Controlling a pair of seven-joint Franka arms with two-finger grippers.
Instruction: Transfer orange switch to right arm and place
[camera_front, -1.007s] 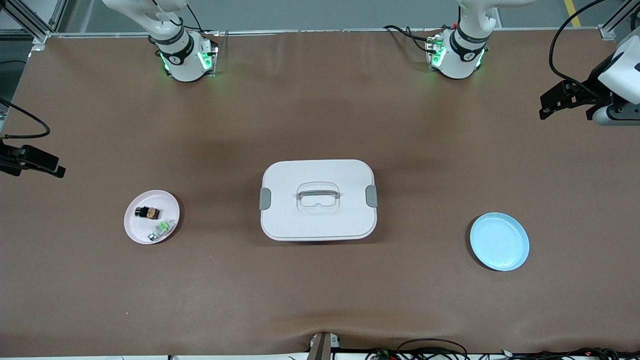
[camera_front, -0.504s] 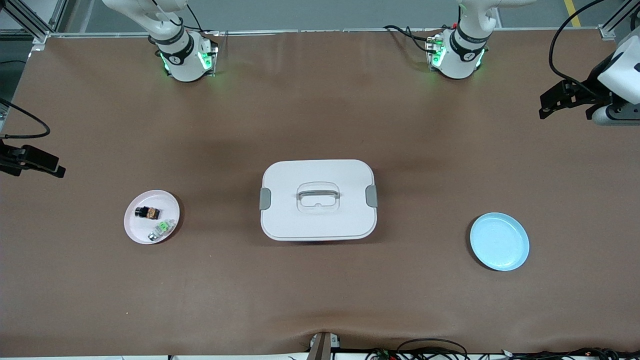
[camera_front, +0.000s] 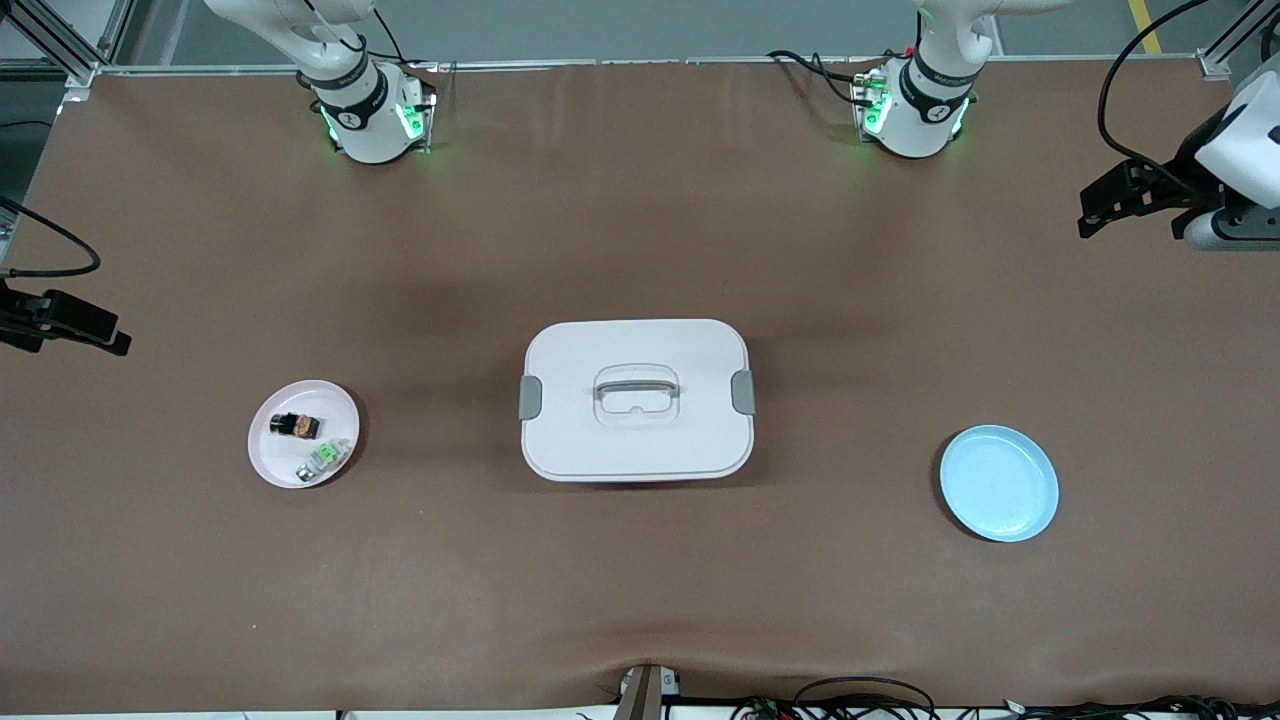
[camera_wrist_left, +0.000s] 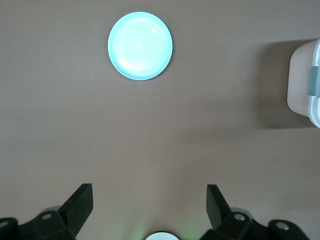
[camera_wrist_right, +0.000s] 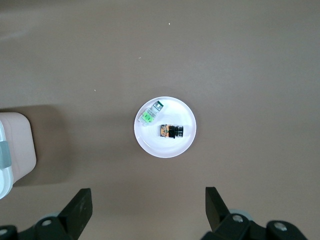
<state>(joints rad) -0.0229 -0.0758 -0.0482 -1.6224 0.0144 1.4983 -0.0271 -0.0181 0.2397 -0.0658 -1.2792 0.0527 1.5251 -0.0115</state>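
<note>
Honestly, nothing is changing here: across the last second both arms are sitting exactly where they were, and every object on the table is lying in the same spot. So the task is basically still at square one.

Going across the front view: the right gripper (camera_front: 65, 330) is hanging over the table edge at the right arm's end, and in its own wrist view the fingers (camera_wrist_right: 80, 205) are standing spread wide with nothing between them. Just nearer the camera from there, the pink plate (camera_front: 262, 450) is holding the orange switch (camera_front: 295, 426), lying flat on it, with the clear green-centred part (camera_front: 325, 458) just beside it, a bit nearer the camera. In the middle, the white lidded box (camera_front: 637, 400) is sitting shut, handle folded down. Toward the left arm's end, the light blue plate (camera_front: 999, 483) is sitting with nothing on it. The left gripper (camera_front: 1130, 205) is hovering over that end of the table, fingers (camera_wrist_left: 82, 202) also spread apart, holding nothing.

Odd bit: the switch is sitting at the right arm's end already, well apart from the left gripper, so a handover to the right arm is looking awkward. No pickup is happening yet; both arms are just waiting.
</note>
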